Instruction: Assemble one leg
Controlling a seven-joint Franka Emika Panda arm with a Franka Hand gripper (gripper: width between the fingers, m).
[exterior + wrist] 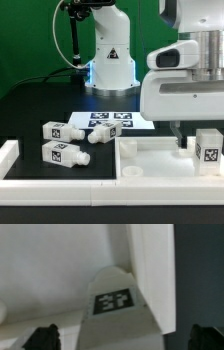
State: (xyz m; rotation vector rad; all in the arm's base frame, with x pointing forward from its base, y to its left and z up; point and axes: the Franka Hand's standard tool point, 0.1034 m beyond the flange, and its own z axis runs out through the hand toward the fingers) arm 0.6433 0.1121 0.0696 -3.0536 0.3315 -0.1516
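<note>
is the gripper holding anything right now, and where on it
Nothing is held. The gripper is open, its fingertips apart on either side of a tagged leg below, not touching it.

Black tabletop under green wall, cool blue glow.

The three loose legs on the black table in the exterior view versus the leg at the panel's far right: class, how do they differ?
The three loose legs lie on their sides on the table; the right-hand leg stands upright at the panel. The loose legs lie apart from the gripper; the right-hand leg is beside it. All are white and tagged.
</note>
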